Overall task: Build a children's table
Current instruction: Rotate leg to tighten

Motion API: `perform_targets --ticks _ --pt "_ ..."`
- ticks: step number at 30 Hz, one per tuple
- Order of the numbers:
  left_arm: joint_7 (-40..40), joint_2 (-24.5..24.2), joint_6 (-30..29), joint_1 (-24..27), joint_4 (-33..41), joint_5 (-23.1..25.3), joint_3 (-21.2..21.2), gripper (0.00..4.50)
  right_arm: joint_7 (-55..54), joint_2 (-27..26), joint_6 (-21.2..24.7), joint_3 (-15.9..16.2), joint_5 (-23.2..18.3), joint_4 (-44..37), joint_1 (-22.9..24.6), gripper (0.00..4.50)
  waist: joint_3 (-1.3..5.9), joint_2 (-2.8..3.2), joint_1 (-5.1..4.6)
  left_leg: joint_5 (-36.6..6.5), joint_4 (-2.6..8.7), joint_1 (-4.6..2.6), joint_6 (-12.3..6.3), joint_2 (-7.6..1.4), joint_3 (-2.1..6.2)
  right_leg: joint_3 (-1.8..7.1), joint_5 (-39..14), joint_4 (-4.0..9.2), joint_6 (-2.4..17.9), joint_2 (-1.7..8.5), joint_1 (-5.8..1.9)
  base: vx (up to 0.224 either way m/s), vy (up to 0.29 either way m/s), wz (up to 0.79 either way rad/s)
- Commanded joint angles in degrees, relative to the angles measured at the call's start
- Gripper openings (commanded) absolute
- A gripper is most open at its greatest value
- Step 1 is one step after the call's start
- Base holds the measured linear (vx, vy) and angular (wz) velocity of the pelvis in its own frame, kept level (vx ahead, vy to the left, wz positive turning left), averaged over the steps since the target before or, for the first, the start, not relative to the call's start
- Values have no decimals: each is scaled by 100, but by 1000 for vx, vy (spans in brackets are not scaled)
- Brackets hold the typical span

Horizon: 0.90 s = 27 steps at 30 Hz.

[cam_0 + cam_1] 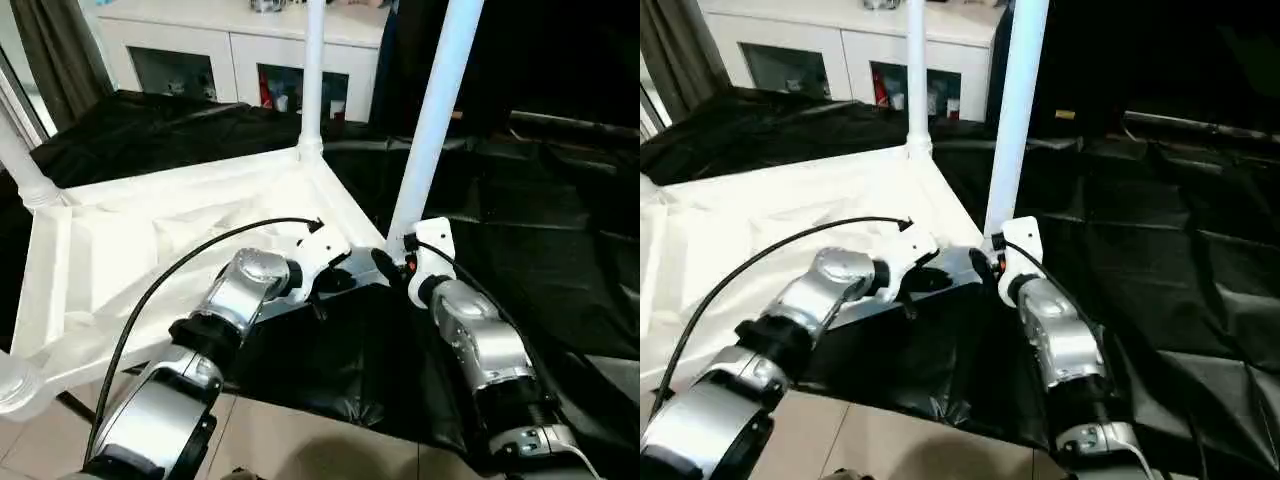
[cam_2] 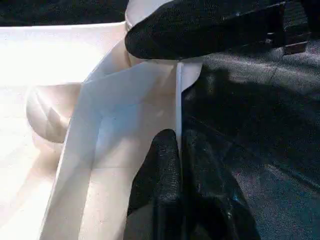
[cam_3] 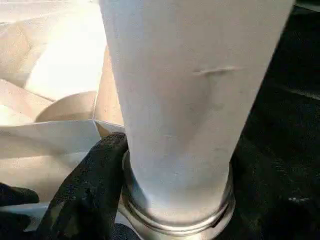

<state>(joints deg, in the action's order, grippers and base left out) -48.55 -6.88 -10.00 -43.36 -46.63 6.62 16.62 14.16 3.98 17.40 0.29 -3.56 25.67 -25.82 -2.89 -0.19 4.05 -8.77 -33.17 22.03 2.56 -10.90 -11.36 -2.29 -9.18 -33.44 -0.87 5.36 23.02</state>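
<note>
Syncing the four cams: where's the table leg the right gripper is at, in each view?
Left eye: the leg rises from centre to the top edge, right gripper at its base.
Right eye: the same leg just right of centre, leaning slightly.
Left wrist: its base behind a black finger.
Right wrist: the leg close up, standing in the corner socket.
Shared landmark: the table top's near corner.

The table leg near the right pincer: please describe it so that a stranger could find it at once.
The white table top lies upside down on black sheeting. At its corner closest to the robot stands one white leg, leaning slightly. Unlike the upright leg at the far corner, this one has the right pincer at its base.
</note>
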Motion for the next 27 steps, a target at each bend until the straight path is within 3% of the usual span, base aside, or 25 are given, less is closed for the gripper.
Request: perform_targets --ticks 1,7,9,14,15,19,22,27 --pt "-10 190 190 -115 -117 43 176 0 473 -273 -135 228 -249 -118 -28 342 360 5 -37 -2414 447 -180 181 -166 144 129 -2333 501 849 249 -126 0 0 0" --pt "-449 -164 440 -16 15 31 165 0 1539 428 58 445 -409 -659 80 389 375 -7 -15 -2122 444 -146 43 -181 126 140 -1893 450 950 250 -184 0 0 0" --pt "-650 -305 519 26 73 3 165 0 2253 949 168 620 -481 -964 183 389 388 -23 -2 -1794 422 -108 -82 -181 113 140 -1485 396 1029 253 -233 0 0 0" --pt "-1575 -694 847 227 385 -201 229 0 3737 2144 200 834 -576 -1518 448 389 397 -36 47 -1548 373 -119 -243 -203 88 148 -1232 361 1190 258 -254 0 0 0" --pt "-1929 -808 905 319 557 -291 280 0 3900 2265 145 806 -574 -1512 455 389 397 -8 63 -1522 380 -110 -280 -219 89 141 -1164 345 1282 266 -244 0 0 0" --pt "-2667 -1152 930 534 986 -368 483 0 4174 2425 129 736 -642 -1410 401 389 392 -2 79 -1597 382 -135 -211 -236 70 133 -1193 317 1414 240 -219 0 0 0" --pt "-2802 -1224 850 611 1155 -477 439 0 4371 2556 182 904 -681 -1494 410 389 376 -2 101 -1825 404 -172 -96 -248 72 144 -1464 342 1374 254 -191 0 0 0" --pt "-2817 -1285 852 669 1256 -490 423 0 4581 2527 167 1133 -575 -1503 467 389 362 -21 94 -1950 416 -162 -16 -233 80 154 -1795 377 1212 266 -175 0 0 0"
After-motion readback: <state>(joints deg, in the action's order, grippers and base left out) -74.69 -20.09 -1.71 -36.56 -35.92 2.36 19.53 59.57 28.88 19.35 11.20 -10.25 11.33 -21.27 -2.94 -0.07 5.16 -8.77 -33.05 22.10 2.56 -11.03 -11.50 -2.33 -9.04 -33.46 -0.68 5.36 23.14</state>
